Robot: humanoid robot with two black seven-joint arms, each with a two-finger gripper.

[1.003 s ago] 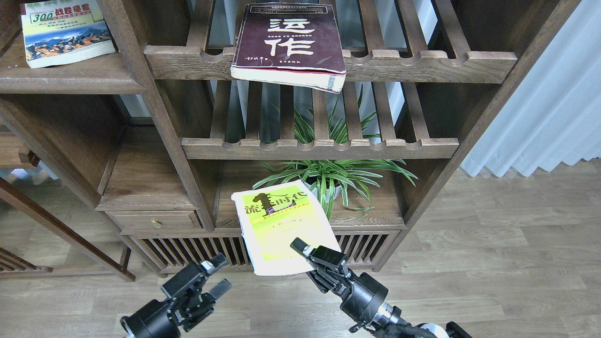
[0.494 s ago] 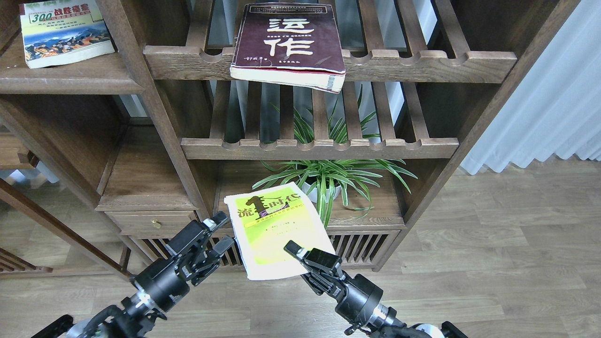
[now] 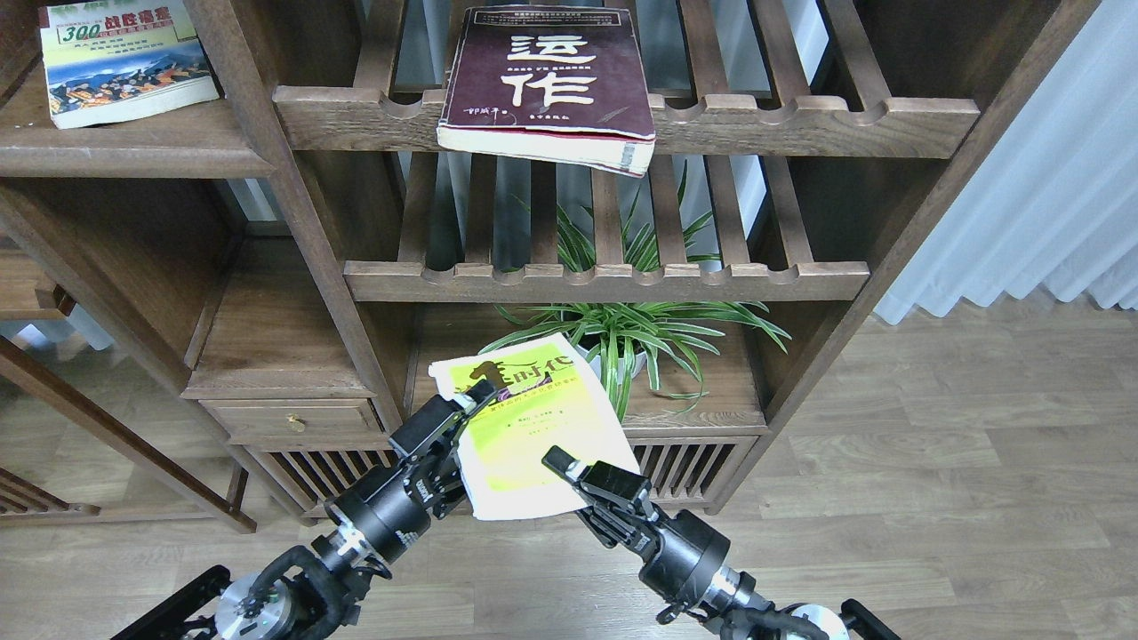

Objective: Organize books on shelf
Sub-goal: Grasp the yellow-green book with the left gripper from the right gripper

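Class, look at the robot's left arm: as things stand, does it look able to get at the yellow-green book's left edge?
Probably yes. The left gripper is already at the left edge of the yellow-green book, its jaws around that edge. Nothing lies between them. The right gripper holds the book's lower right part, well apart from the left.

The right gripper, not yet the left, holds the yellow-green book.

The thick book lies flat on the upper slatted rack, overhanging its near rail. Far left, the smaller book lies on the solid shelf. Below both racks sits a plant; just nearer, the third book is held by the right gripper.
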